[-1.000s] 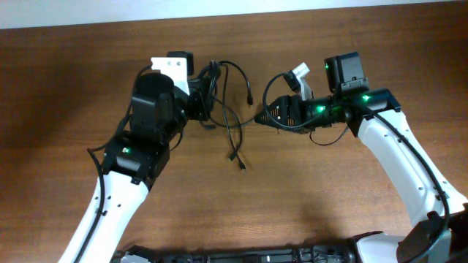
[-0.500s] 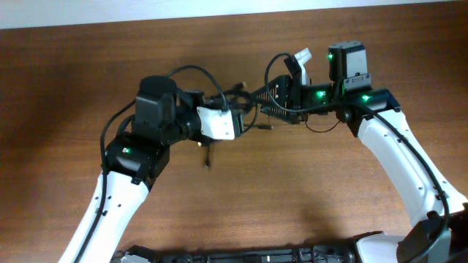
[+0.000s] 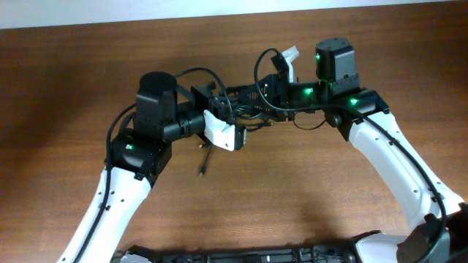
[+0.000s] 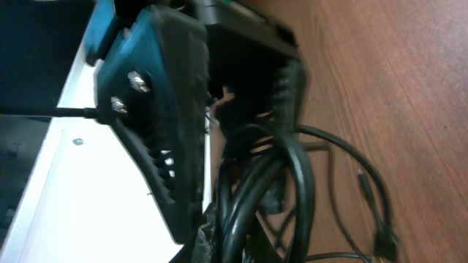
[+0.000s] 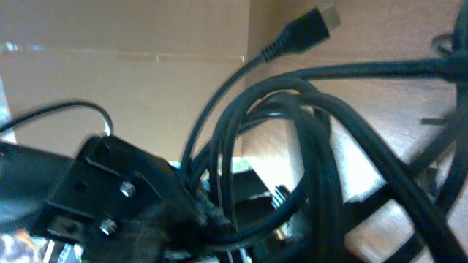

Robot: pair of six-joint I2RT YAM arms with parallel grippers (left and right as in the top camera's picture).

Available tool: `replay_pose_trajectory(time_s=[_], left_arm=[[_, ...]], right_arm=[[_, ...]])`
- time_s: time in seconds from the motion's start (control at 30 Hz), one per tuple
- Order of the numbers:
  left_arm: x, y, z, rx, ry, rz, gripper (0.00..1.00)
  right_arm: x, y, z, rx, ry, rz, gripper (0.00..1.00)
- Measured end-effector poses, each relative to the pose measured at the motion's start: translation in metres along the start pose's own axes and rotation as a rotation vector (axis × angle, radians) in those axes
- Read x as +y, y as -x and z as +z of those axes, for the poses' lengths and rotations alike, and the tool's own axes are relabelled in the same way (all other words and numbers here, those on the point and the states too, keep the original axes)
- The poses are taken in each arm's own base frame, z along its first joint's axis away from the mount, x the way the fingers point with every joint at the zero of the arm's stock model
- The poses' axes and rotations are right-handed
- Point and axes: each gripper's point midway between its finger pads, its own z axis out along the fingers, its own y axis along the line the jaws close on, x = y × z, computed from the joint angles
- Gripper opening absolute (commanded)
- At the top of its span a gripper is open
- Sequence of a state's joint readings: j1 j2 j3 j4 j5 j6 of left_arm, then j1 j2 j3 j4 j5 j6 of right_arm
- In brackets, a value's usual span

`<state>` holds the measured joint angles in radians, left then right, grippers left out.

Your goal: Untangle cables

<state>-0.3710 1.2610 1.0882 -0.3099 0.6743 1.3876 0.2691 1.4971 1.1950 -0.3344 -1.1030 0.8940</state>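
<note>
Though knotted, cables [image 3: 249, 96] btwn jaws (both).

robotics lab bench, wood-grain table [image 3: 292, 197], left arm [image 3: 110, 212], right arm [image 3: 402, 168]

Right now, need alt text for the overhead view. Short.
Two white-and-black robot arms meet over the middle of a brown wooden table, with a tangle of thin black cables bunched between the left pincer and the right pincer. The left pincer is shut on the bundle, and one loose plug end trails out towards the near edge.
</note>
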Motion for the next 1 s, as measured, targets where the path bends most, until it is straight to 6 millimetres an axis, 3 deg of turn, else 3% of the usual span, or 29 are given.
replay_pose_trajectory(time_s=[0.07, 0.27, 0.37, 0.4, 0.43, 0.47, 0.5, 0.53, 0.57, 0.67, 0.8, 0.9, 1.0], left_arm=[[-0.003, 0.002, 0.001, -0.014, -0.01, -0.006, 0.0], [-0.006, 0.003, 0.002, -0.038, -0.023, -0.038, 0.06], [-0.006, 0.003, 0.002, -0.038, -0.023, -0.093, 0.04], [-0.006, 0.003, 0.002, -0.038, -0.022, -0.117, 0.1], [-0.006, 0.004, 0.002, -0.042, -0.023, -0.152, 0.29], [-0.005, 0.005, 0.002, -0.047, -0.024, -0.196, 0.41], [-0.005, 0.009, 0.002, -0.063, -0.028, -0.233, 0.46], [-0.004, 0.013, 0.0, -0.079, -0.027, -0.268, 0.68], [-0.001, 0.02, -0.005, -0.096, -0.02, -0.308, 0.99], [0.006, 0.036, -0.019, -0.126, -0.003, -0.371, 0.99], [0.003, 0.042, -0.025, -0.132, -0.02, -0.427, 0.99], [0.006, 0.039, -0.025, -0.116, -0.007, -0.524, 0.99], [0.019, 0.02, -0.025, -0.03, 0.076, -0.759, 0.99]], right_arm=[[-0.001, 0.004, 0.0, -0.02, -0.013, 0.001, 0.04], [-0.007, 0.012, 0.001, -0.075, -0.058, -0.013, 0.04], [-0.008, 0.018, 0.001, -0.103, -0.071, -0.072, 0.04], [-0.008, 0.02, 0.0, -0.11, -0.076, -0.103, 0.04], [-0.009, 0.021, -0.001, -0.116, -0.081, -0.131, 0.04], [-0.01, 0.024, -0.002, -0.125, -0.089, -0.158, 0.04], [-0.013, 0.029, -0.006, -0.147, -0.105, -0.173, 0.04], [-0.018, 0.036, -0.011, -0.178, -0.127, -0.179, 0.04], [-0.027, 0.049, -0.023, -0.23, -0.159, -0.179, 0.04], [-0.041, 0.071, -0.05, -0.326, -0.21, -0.171, 0.04], [-0.046, 0.078, -0.061, -0.355, -0.23, -0.2, 0.04], [-0.043, 0.076, -0.061, -0.331, -0.237, -0.327, 0.04], [-0.035, 0.074, -0.059, -0.298, -0.22, -0.507, 0.04]])
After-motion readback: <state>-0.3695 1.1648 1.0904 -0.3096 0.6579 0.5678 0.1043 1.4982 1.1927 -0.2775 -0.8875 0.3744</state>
